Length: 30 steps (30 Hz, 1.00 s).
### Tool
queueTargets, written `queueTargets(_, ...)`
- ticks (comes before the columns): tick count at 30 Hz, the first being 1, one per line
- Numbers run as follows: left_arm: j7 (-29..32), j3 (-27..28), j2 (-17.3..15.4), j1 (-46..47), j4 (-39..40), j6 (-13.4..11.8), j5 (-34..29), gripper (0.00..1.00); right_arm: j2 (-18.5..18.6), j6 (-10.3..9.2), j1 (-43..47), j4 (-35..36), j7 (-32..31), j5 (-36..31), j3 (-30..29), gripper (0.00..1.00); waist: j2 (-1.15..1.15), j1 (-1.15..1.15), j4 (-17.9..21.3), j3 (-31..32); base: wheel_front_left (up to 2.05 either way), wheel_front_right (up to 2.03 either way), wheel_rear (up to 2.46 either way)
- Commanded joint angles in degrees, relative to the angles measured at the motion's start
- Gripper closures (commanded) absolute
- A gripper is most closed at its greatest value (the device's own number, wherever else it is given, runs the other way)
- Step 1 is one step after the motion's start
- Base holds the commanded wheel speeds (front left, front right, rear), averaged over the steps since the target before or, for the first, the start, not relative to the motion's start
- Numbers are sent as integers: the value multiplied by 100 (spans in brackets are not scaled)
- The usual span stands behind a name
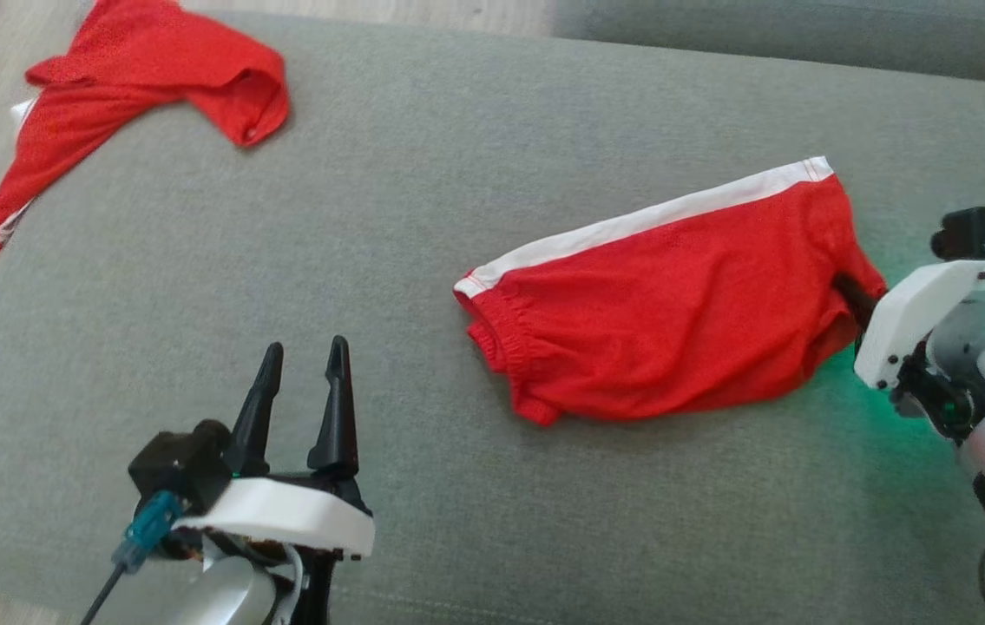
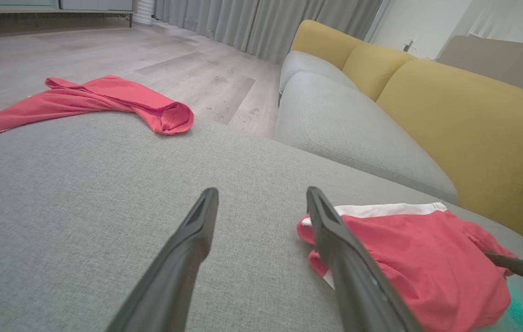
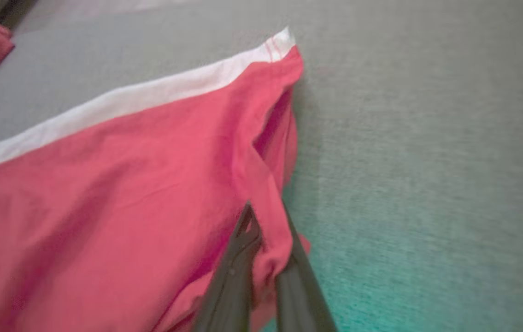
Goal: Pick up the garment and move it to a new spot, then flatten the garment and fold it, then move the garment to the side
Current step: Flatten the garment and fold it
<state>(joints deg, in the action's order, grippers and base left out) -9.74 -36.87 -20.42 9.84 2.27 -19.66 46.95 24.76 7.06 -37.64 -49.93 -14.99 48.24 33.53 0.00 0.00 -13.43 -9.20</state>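
- Right gripper (image 3: 266, 208): jaws are closed on a small bunch of cloth at the right-hand edge of the red garment (image 1: 666, 321). The right wrist view shows fabric pinched between the two fingers.
- Left gripper (image 1: 305, 347): jaws stand apart and hold nothing. It hovers above the grey cushion (image 1: 371, 217), well apart from the garment.
- Risk one: the pinch takes only a narrow gather at the hem. I cannot tell whether it catches every layer. If only the top layer is held, a lift or pull would likely peel the fold open.
- Risk two: with one arm holding one edge, dragging across the textured cushion could bunch the trailing side (the elastic waist end looks likeliest to snag).
- Risk three: a second red garment (image 1: 136, 87) lies at the cushion's far left corner, partly hanging over the edge. A move to that side could run into it or knock it off.
- Garment position: it lies right of centre on the cushion, with its right edge at the right gripper.
- Garment condition: the fabric is thin, soft and red. A white band (image 1: 648, 221) runs along the far edge, and a gathered waistband sits at the left end. It looks folded and fairly flat, with light wrinkles and a loose pleat near the grip.
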Motion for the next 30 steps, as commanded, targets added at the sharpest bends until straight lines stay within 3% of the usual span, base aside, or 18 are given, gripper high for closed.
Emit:
queueTargets(1, -74, 215, -146, 55, 188, -22, -51, 0, 27, 43, -15, 51, 172, -50, -74, 100, 0, 0, 112, 84, 0, 0, 0)
queueTargets(8, -108, 208, -215, -158, 187, -55, -27, 0, -363, 43, 230, -271, 904, -148, -742, 100, 0, 0, 788, 388, 0, 0, 0)
queueTargets(15, -110, 169, -320, -356, 290, -85, -40, 0, -649, 43, 520, -431, 1104, -545, -1114, 100, 0, 0, 1264, 457, 0, 0, 0)
queueTargets(30, -76, 21, -264, -276, 258, -115, -137, 0, -835, 43, 1065, -60, 1282, -1233, -2070, 100, 0, 0, 1147, 543, 0, 0, 0)
